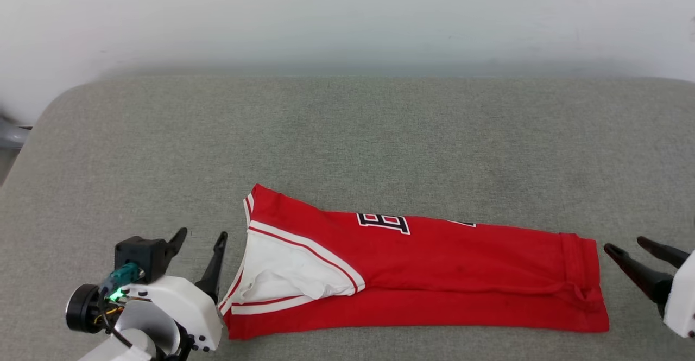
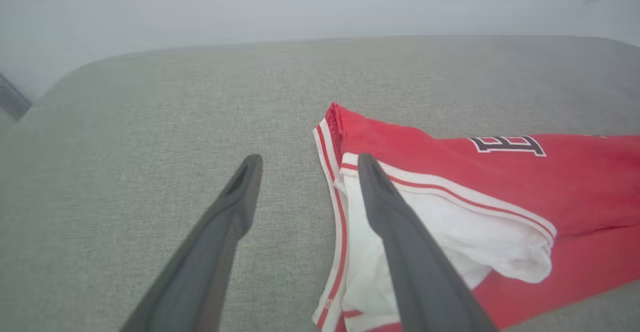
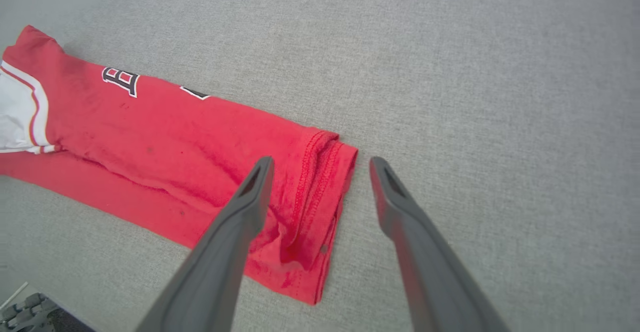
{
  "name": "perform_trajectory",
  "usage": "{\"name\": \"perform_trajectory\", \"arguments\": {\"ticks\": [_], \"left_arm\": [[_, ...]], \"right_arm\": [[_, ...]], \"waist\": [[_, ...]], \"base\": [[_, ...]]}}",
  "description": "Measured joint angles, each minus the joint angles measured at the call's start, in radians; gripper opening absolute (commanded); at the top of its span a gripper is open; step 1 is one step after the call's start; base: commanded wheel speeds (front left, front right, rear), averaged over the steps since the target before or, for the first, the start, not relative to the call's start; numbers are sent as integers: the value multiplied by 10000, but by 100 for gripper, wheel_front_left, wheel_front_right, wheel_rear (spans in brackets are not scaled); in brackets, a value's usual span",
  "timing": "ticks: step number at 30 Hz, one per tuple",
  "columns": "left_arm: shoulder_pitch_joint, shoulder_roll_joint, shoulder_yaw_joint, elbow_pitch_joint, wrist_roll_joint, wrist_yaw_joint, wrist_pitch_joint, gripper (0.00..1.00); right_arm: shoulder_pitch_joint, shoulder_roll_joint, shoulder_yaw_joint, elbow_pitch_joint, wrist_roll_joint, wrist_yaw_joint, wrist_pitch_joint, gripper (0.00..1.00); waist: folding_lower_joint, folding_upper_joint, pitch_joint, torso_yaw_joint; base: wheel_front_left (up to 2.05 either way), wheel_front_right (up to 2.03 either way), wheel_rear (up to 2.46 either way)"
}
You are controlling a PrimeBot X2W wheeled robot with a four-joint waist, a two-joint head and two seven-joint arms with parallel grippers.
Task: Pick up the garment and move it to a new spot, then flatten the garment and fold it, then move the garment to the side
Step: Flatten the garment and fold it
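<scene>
The garment (image 1: 434, 274) is a red T-shirt with white sleeves and striped trim, lying folded into a long band across the grey padded surface. Its white sleeve end (image 2: 450, 232) points left, its hem end (image 3: 320, 192) right. My left gripper (image 1: 202, 237) stands open just left of the sleeve end, nothing between its fingers; in the left wrist view the left gripper (image 2: 306, 161) has one finger over the white sleeve. My right gripper (image 1: 624, 245) is open just right of the hem; in the right wrist view the right gripper (image 3: 320, 163) straddles the hem edge above it.
The grey padded surface (image 1: 347, 144) stretches wide behind the shirt, ending at a pale wall (image 1: 347, 19). Its rounded corner (image 1: 59, 97) shows at the far left. A dark piece of equipment (image 3: 30, 314) sits at the bottom left of the right wrist view.
</scene>
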Motion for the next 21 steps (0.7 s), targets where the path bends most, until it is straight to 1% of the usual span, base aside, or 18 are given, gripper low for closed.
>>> {"name": "perform_trajectory", "arguments": {"ticks": [3,7,10,12,15,21], "left_arm": [[169,-105,230,-157,290,518,-539,100],[400,-309,752,-263,767,1091,-907,100],[609,-550,1271,-395,1254,1427,-988,100],[762,-784,1766,-654,1908,1649,-991,100],[1137,-1229,2462,-970,2811,1810,-1005,100],[1897,-2121,3595,-1292,4272,1812,-1005,100]], "right_arm": [[184,-104,-466,-115,890,0,1005,100],[211,-393,-807,132,1580,0,2265,100],[203,-387,-951,495,1894,0,2878,100],[172,-278,-1049,759,2067,0,3139,100],[146,-113,-1057,1126,2098,-2,3407,100],[-138,372,-890,1733,2082,0,3611,100]], "waist": [[-1,0,-9,93],[0,0,56,286],[0,0,151,474],[0,0,230,615],[0,0,366,852],[1,0,705,1231]], "base": [[0,0,0],[0,0,0],[0,0,0],[0,0,0],[0,0,0],[0,0,0]]}}
